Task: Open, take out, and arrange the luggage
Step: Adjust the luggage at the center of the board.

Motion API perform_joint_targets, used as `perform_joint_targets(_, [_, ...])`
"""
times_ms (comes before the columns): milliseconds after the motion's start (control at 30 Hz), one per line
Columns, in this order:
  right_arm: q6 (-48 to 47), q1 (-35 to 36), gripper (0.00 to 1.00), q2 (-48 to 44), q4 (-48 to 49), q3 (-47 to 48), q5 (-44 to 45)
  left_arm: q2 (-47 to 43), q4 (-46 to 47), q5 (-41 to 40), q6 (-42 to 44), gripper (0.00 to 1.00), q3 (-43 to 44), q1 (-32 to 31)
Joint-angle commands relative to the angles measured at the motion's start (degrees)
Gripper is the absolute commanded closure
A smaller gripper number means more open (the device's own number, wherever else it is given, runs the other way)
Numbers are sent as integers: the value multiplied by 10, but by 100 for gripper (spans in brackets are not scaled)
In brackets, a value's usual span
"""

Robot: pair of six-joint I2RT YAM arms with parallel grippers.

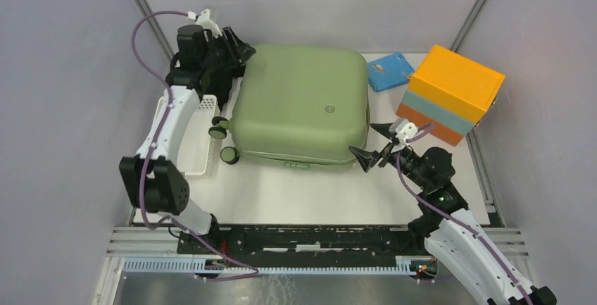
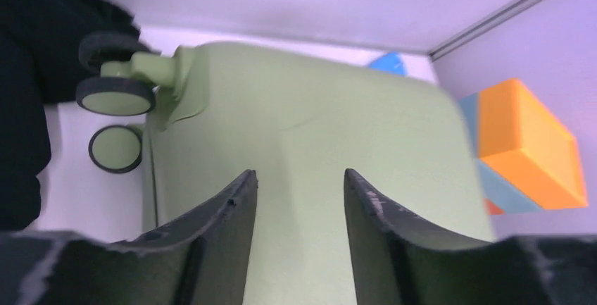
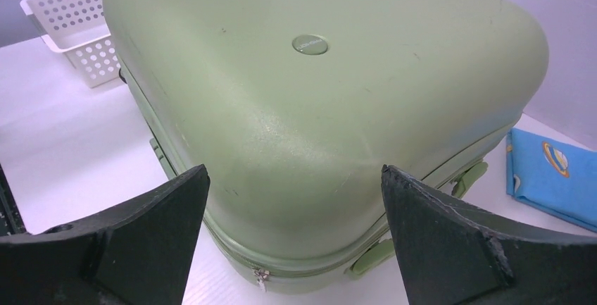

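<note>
The luggage (image 1: 299,104), a sage-green hard-shell suitcase, lies flat and closed in the middle of the table, its black wheels (image 1: 224,141) pointing left. My left gripper (image 1: 241,53) is at its far left corner. In the left wrist view this gripper (image 2: 299,172) hovers over the shell (image 2: 317,122) with its fingers apart and nothing between them. My right gripper (image 1: 366,141) stands wide open by the front right corner. In the right wrist view its jaws (image 3: 295,167) frame that rounded corner (image 3: 317,108) without touching it, and the zip pull (image 3: 262,277) shows low on the edge.
A white perforated basket (image 1: 200,136) stands left of the suitcase under my left arm. An orange and light-blue box (image 1: 450,94) stands at the right. A blue packet (image 1: 389,71) lies flat between that box and the suitcase. Grey walls close in the back and sides.
</note>
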Motion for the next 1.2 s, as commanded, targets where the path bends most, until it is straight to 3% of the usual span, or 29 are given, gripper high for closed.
perform_joint_targets(0, [-40,2,2,-11,-1,7,-17,-164,7,1,24,50,-24,-1])
perform_joint_targets(267, [-69,2,2,-40,-67,11,13,-348,-38,160,2,80,-203,-2])
perform_joint_targets(567, [-59,2,2,-72,-87,-4,68,-501,-193,145,42,92,-335,-2])
perform_joint_targets(833, [-50,1,2,-70,-96,-10,95,-513,-261,108,40,98,-391,-2])
perform_joint_targets(1167, [-41,1,2,-75,-93,-21,102,-448,-191,10,-15,98,-434,-2])
